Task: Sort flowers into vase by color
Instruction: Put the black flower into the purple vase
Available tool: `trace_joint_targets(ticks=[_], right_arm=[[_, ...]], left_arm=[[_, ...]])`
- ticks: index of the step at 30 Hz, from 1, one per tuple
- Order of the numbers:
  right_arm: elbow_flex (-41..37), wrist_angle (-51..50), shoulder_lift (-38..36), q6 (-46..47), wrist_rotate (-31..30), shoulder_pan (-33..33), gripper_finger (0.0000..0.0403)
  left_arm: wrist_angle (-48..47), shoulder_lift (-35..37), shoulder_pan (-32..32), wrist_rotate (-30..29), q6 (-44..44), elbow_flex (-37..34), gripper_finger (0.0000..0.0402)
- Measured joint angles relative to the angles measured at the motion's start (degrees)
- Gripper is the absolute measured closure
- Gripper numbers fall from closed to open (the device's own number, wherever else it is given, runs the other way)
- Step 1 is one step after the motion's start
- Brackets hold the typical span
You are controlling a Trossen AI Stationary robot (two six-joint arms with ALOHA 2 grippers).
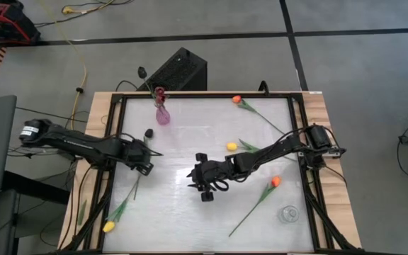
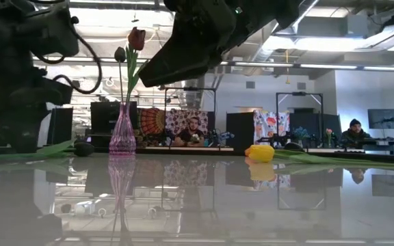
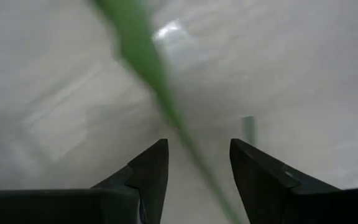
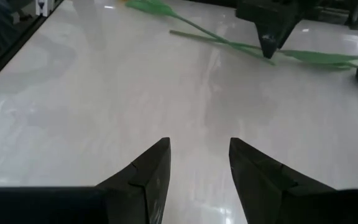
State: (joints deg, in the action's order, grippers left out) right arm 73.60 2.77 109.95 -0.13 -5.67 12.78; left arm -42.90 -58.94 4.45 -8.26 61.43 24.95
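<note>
White and glossy, the tabletop (image 1: 190,212) sits in a dark frame on a grey floor, and the low view looks past it into a workshop where seated people show far behind.

Near the far left corner stands a pink vase (image 1: 162,115) holding a dark red tulip (image 1: 159,93) and another dark-headed one (image 1: 142,72) that leans out past the far edge.

The left gripper (image 1: 146,159) is down near the left edge, its jaws apart with the green stem (image 3: 166,106) of a dark tulip (image 1: 148,133) running between them; whether the fingers touch the stem cannot be told. The stem lies flat on the surface.

The right gripper (image 1: 199,177) hovers over the middle of the tabletop, its jaws apart around nothing but bare surface.

Other flowers lie loose:
- a yellow tulip (image 1: 231,146) just right of centre, partly under the right arm;
- an orange tulip (image 1: 236,100) by the far edge;
- an orange tulip (image 1: 275,182) toward the right edge, its stem pointing to the near edge;
- a yellow tulip (image 1: 108,227) at the near left corner.

A clear glass vase (image 1: 288,213) stands at the near right corner.
</note>
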Motion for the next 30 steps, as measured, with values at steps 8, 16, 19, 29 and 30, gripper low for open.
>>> trace_joint_targets(ticks=[8, 16, 19, 29, 30], right_arm=[[0.0, -1.1, 0.0, 1.0, 0.0, 0.0, 0.0214], [0.0, -1.7, 0.0, 1.2, 0.0, 0.0, 0.0214], [0.0, -1.6, 0.0, 1.2, 0.0, 0.0, 0.0214], [0.0, -2.2, 0.0, 1.2, -0.1, 0.0, 0.0214], [0.0, -2.5, 0.0, 1.2, -0.1, 0.0, 0.0214]], left_arm=[[2.8, -5.8, 0.0, 1.5, -1.8, 0.3, 0.0253], [2.0, -6.1, 0.0, -0.7, -4.7, 1.6, 0.0346], [2.8, -4.3, 0.0, -5.0, -7.1, 3.7, 0.0392], [9.8, 6.4, 0.1, -14.0, -21.1, 10.0, 0.0401], [12.2, 7.8, 0.2, -14.2, -23.4, 10.2, 0.0401]])
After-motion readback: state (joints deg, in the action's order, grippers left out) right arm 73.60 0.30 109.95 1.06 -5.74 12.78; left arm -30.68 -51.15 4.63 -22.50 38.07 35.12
